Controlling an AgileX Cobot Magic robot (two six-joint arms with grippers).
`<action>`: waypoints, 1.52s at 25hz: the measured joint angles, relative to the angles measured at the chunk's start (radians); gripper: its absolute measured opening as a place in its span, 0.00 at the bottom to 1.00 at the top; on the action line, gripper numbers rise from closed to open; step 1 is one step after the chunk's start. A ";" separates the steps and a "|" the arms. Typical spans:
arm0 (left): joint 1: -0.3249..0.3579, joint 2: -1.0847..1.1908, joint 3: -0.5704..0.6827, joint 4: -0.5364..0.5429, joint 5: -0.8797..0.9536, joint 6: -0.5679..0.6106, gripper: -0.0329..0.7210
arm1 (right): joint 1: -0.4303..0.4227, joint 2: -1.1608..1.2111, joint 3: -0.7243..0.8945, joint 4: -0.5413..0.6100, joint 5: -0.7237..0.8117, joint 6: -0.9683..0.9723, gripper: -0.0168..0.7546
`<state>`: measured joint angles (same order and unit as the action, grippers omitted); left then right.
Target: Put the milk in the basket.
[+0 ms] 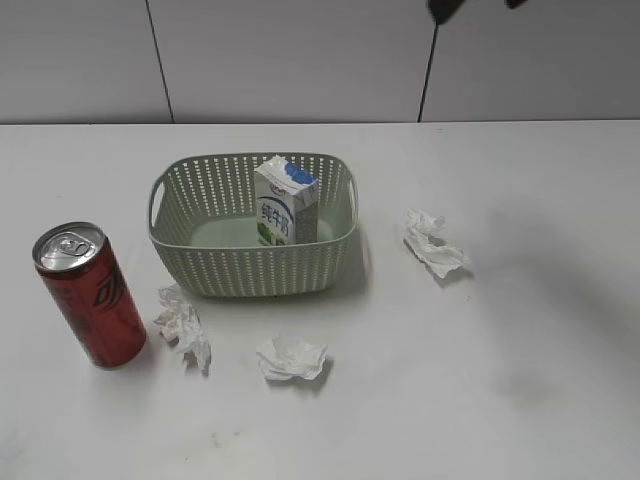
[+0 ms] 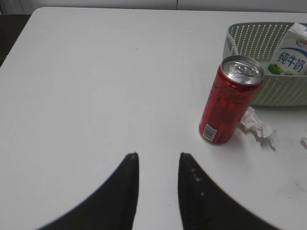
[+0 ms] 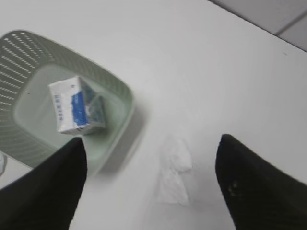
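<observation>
The small white milk carton with blue top (image 1: 286,205) stands upright inside the pale green perforated plastic basket (image 1: 200,205) toward the worktop's (image 1: 520,390) far edge. Right gripper (image 3: 151,143) fingers spread wide, empty; left gripper (image 2: 158,160) fingers narrowly parted, empty.

All three views share the basket (image 1: 255,262).

The basket (image 1: 252,262) is matt pale green plastic with perforated walls. Inside the basket, the milk (image 1: 285,205) is a printed paperboard carton with a faint sheen. Left of the basket, the soda can (image 1: 90,294) is glossy red metal with a bare silver lid. Crumpled white paper (image 1: 291,358) lies before the basket on the smooth, matt white table (image 1: 520,350).
</observation>
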<state>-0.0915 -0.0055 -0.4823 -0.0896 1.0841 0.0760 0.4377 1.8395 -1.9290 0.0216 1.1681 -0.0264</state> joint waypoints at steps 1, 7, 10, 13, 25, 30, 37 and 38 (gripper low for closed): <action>0.000 0.000 0.000 0.000 0.000 0.000 0.34 | -0.030 -0.037 0.041 -0.007 0.007 0.012 0.88; 0.000 0.000 0.000 0.000 0.000 0.000 0.34 | -0.169 -0.238 0.340 -0.041 0.017 0.035 0.88; 0.000 0.000 0.000 0.000 0.000 0.000 0.34 | -0.188 -0.349 0.494 -0.057 0.015 0.049 0.86; 0.000 0.000 0.000 0.000 0.000 0.000 0.34 | -0.190 -0.473 0.656 -0.057 0.005 0.069 0.86; 0.000 0.000 0.000 0.000 0.000 0.000 0.34 | -0.190 -1.108 1.135 -0.057 -0.072 0.134 0.82; 0.000 0.000 0.000 0.000 0.000 0.000 0.34 | -0.190 -1.359 1.269 -0.064 -0.118 0.102 0.81; 0.000 0.000 0.000 0.000 0.000 0.000 0.34 | -0.190 -1.571 1.429 -0.064 -0.180 0.057 0.80; 0.000 0.000 0.000 0.000 0.000 0.000 0.34 | -0.190 -1.577 1.447 -0.064 -0.185 0.056 0.80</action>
<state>-0.0915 -0.0055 -0.4823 -0.0896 1.0841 0.0760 0.2479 0.2623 -0.4818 -0.0420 0.9827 0.0297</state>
